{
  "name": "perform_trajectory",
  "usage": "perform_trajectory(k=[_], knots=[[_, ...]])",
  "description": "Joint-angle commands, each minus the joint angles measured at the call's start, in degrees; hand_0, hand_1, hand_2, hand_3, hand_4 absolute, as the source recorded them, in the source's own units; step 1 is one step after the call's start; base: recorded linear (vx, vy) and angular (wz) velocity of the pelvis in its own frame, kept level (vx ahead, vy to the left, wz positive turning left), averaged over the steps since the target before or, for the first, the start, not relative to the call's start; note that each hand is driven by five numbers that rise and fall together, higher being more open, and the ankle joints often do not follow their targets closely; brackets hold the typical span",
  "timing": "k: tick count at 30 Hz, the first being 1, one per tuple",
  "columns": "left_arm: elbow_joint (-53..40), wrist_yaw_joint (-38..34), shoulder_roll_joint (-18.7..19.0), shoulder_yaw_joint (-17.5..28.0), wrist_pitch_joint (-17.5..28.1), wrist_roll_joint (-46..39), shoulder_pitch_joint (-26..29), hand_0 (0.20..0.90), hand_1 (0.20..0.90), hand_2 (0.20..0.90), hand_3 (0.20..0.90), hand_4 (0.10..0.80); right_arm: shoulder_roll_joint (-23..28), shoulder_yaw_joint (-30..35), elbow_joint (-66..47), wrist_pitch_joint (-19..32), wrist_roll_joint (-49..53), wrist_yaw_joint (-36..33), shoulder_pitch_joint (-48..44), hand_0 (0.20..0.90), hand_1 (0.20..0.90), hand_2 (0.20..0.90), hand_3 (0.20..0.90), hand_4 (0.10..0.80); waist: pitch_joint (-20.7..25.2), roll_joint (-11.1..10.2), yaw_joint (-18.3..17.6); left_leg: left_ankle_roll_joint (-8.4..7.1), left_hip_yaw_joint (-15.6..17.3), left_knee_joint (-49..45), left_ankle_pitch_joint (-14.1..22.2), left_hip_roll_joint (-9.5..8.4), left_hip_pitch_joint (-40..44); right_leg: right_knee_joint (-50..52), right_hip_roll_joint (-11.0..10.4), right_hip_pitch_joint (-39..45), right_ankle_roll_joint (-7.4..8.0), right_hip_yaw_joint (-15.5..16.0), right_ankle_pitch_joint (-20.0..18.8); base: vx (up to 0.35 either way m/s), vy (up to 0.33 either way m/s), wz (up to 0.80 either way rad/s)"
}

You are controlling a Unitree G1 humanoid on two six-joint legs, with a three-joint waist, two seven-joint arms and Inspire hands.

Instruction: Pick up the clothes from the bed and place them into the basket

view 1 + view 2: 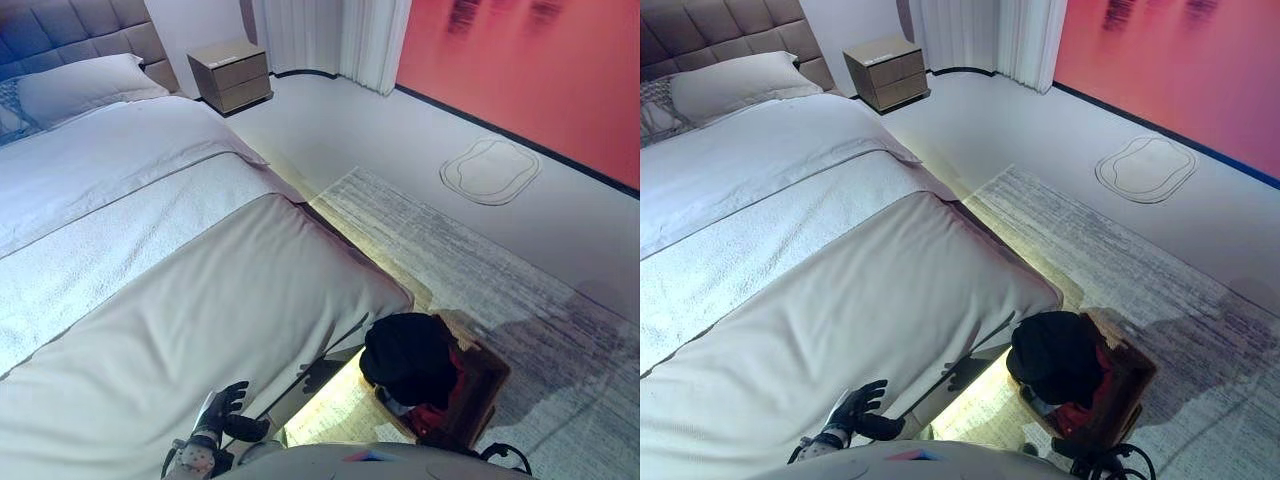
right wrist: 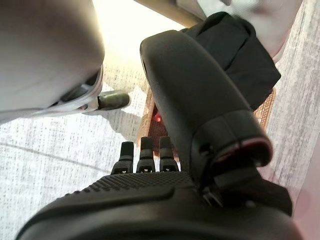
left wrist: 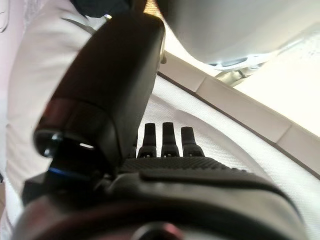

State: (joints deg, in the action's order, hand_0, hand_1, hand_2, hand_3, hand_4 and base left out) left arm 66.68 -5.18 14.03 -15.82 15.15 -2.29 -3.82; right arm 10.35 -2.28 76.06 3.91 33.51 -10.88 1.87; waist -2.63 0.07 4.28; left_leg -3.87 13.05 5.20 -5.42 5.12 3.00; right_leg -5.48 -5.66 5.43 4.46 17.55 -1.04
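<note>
Below, the scene is set out line by line.

Bed (image 1: 180, 300): a wide bed runs from the upper left toward the lower middle of the head views, covered in pale grey and white bedding, with a padded headboard at the far end.

Pillow (image 1: 85, 85): a white pillow lies at the head of the bed, against the headboard.

Basket (image 1: 1130, 385): a brown basket stands on the rug just off the bed's near corner, to the robot's right.

Clothes (image 1: 408, 358): a dark, nearly black bundle of clothes is heaped in the basket and rises above its rim; a patch of red cloth shows beneath it. No clothes can be seen lying on the bed cover.

Left hand (image 1: 222, 410): this dark hand sits low at the near edge of the bed, fingers straight and slightly spread over the pale cover, holding nothing. Its wrist view shows straight fingers (image 3: 169, 140) pointing along the white bedding.

Right hand (image 2: 150, 170): it shows in its own wrist view and partly at the bottom edge of the head views, above the rug beside the basket. Its fingers (image 2: 146, 152) are straight, side by side, and empty; the thumb stands out toward the dark clothes.

Rug (image 1: 480, 260): a grey streaked rug lies on the floor alongside the bed.

Nightstand (image 1: 232, 72): a small beige nightstand with drawers stands by the head of the bed.

Wall (image 1: 530, 70): a red wall runs along the right, beside white curtains (image 1: 330, 35).
</note>
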Motion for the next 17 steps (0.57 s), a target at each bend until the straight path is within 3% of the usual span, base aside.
perform_trajectory(k=[1,17], knots=[[2.77,-0.12,-0.78,1.28,2.30,0.48,4.55,0.900,0.900,0.900,0.900,0.800,1.20,-1.34,0.06,2.59,-0.37,0.10,-3.54,0.900,0.900,0.900,0.900,0.800,-1.21,-0.30,-0.11,-0.01,-0.76,-0.20,3.40,-0.27,0.36,3.25,-1.66,1.20,1.55,2.44,0.16,0.027,-0.008,-0.03],[2.01,1.68,-0.07,-0.15,1.23,1.50,4.74,0.900,0.900,0.900,0.900,0.800,0.73,-1.16,-0.59,2.39,1.45,0.07,-3.66,0.900,0.900,0.900,0.900,0.800,-0.74,0.20,-0.39,0.39,-1.34,-0.20,4.30,-0.73,2.57,4.04,-1.73,2.57,1.37,2.02,0.74,0.017,0.000,-0.01]])
